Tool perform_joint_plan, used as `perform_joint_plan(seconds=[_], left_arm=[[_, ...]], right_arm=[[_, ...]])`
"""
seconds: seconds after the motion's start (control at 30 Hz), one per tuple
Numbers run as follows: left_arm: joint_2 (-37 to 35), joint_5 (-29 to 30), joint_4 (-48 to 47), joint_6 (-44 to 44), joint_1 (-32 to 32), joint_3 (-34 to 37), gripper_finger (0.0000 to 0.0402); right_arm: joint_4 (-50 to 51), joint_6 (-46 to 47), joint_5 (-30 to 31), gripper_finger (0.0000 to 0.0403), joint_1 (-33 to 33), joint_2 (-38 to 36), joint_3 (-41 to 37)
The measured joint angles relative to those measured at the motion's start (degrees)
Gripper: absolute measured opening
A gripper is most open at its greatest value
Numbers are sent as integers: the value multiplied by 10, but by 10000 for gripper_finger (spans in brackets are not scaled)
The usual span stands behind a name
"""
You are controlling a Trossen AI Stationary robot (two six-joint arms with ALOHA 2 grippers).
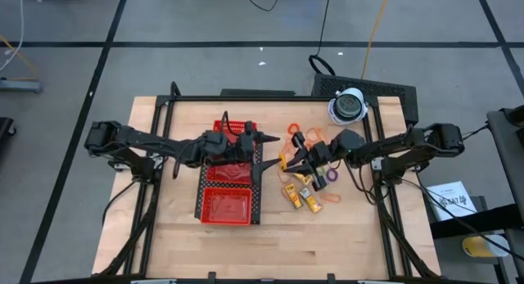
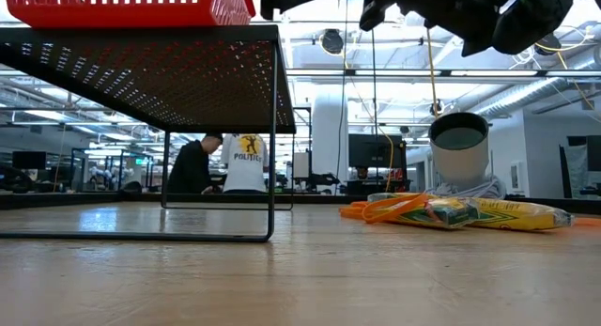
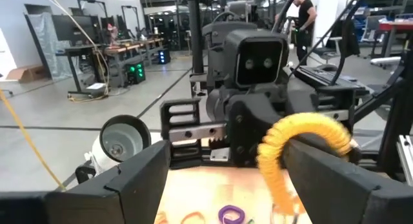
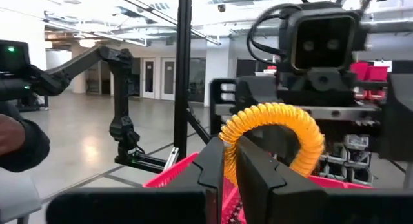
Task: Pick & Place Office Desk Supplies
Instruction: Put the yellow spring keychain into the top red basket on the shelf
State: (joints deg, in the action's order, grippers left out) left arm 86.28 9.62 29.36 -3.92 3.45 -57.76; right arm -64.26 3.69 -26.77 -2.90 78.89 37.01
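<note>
High view, centre frame: an orange coil [image 4: 274, 130] is being pinched in the right claw [image 1: 304, 155], facing the spread left claw [image 1: 260, 139].

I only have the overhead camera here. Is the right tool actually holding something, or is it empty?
Observer: It's holding something. The right wrist view shows the right tool shut on a yellow coiled band.
Operator: And the left tool?
Observer: The left wrist view shows the left tool open, fingers wide apart, with that band just ahead of them.
Operator: Anything else the overhead hides?
Observer: The low view shows the red tray raised on a black perforated stand.
</note>
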Motion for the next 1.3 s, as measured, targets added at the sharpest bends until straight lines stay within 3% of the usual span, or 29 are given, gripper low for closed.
perform_joint_plan(seconds=[0.3,0.67,0.93,1.2,1.3], left_arm=[[0,-14,-6,4,-9,0,229],[0,-80,-6,22,-9,0,135],[0,-82,-5,5,-9,0,89],[0,-81,-5,-12,-9,0,15],[0,-81,-4,-20,-9,0,10]], right_arm=[[-1,-3,0,20,0,0,0],[7,-9,15,20,-1,0,0],[11,-12,16,20,-1,0,0],[24,-12,16,20,-1,0,0],[24,-12,17,21,-1,0,0]])
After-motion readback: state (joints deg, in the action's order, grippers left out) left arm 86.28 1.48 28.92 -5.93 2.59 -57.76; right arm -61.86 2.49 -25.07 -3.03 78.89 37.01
